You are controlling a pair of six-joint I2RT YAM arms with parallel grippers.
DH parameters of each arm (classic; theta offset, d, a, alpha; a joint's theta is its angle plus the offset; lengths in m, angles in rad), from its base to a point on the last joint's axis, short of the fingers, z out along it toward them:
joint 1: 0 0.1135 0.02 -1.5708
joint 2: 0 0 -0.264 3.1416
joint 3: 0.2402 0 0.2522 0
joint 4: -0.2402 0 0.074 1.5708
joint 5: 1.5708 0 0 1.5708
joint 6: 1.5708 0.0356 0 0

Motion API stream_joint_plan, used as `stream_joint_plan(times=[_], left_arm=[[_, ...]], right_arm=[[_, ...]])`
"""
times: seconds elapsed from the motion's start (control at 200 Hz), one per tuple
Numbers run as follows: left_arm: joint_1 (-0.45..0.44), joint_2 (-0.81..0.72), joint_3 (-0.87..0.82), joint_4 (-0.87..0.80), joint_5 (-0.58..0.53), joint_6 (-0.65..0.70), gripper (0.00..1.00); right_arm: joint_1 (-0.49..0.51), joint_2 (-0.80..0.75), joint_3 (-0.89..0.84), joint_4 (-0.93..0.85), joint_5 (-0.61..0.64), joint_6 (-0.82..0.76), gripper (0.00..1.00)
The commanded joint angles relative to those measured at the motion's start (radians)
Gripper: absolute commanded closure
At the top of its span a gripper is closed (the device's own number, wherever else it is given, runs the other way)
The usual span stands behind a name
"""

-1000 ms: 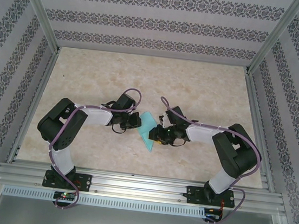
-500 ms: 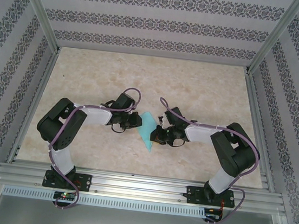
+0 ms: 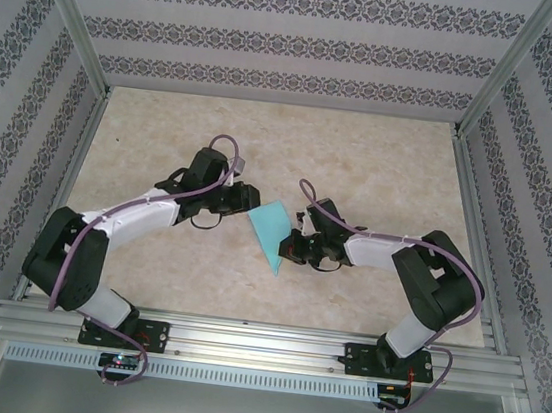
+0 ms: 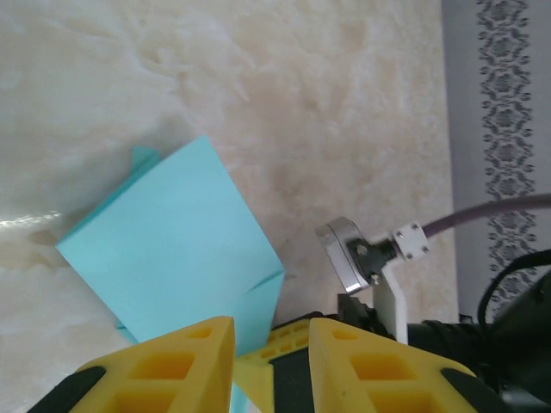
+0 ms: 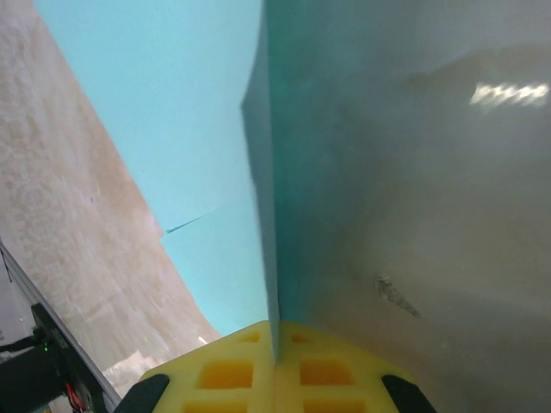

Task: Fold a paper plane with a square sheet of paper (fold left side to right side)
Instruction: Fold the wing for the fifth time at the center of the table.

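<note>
Mid-fold on the left-to-right step, by the look of it; right claw (image 5: 275, 340) is clamped tight on an edge of the paper (image 3: 271, 230), which sits on the table (image 3: 381, 169) between the arms; left claw (image 4: 271, 331) is parted a bit, gripping nothing. Paper's long axis runs far-to-near, pointy tip toward the near edge; next move probably needs the flap laid over and the crease pressed.
</note>
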Motion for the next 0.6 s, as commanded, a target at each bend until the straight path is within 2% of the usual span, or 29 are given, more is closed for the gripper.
stream_joint_plan(times=[0.0, 0.365, 0.595], left_arm=[[-0.035, 0.015, -0.049, 0.101, 0.082, -0.051, 0.70], [-0.156, 0.240, -0.026, 0.225, 0.087, -0.127, 0.76], [-0.168, 0.315, -0.025, 0.217, 0.033, -0.151, 0.79]], right_arm=[[-0.010, -0.024, -0.004, 0.057, 0.046, 0.023, 0.96], [-0.015, -0.016, 0.012, 0.006, 0.029, -0.011, 0.95], [-0.016, -0.006, 0.015, 0.004, 0.017, -0.013, 0.93]])
